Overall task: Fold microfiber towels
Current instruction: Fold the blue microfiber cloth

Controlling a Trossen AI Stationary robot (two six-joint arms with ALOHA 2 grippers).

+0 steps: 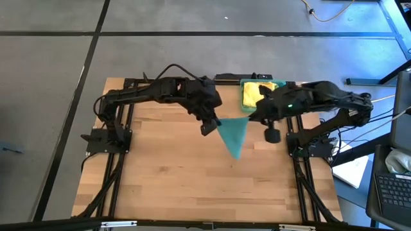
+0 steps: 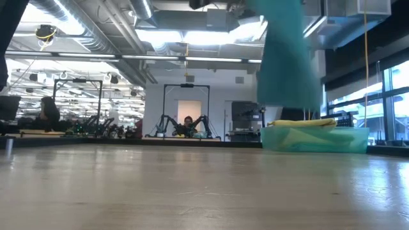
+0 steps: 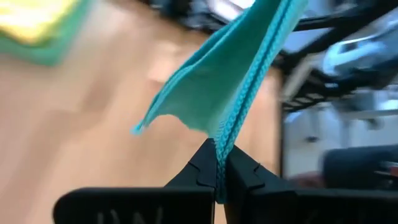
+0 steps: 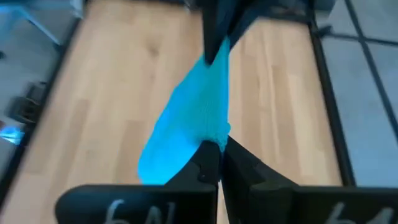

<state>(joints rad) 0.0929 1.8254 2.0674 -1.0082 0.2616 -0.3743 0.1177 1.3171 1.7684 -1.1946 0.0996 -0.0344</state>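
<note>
A teal towel (image 1: pixel 234 136) hangs in the air between my two grippers over the table's far middle. Seen from above it is a triangle with its lowest corner toward the near edge. In the low view the teal towel (image 2: pixel 287 57) hangs clear of the tabletop. My left gripper (image 1: pixel 214 123) is shut on its left top corner and my right gripper (image 1: pixel 250 117) on its right top corner. A teal tray (image 1: pixel 244 102) at the far right holds yellow towels (image 1: pixel 260 92) and a green one. My left gripper pinches the towel's hemmed edge (image 3: pixel 225 134) at a corner between its two fingers. The cloth is bunched into several layers there. The towel runs away from the fingers, lifted clear of the table. My right gripper pinches the towel's other top corner (image 4: pixel 214 138) between its two fingers. The cloth stretches from there to my left gripper (image 4: pixel 217 31) and sags below, clear of the table.
The tray (image 2: pixel 275 142) with its stacked towels stands on the table at the far right, just behind my right gripper. The bare wooden tabletop (image 1: pixel 180 179) spreads below and nearer than the towel. People and other robot stations show far back in the room.
</note>
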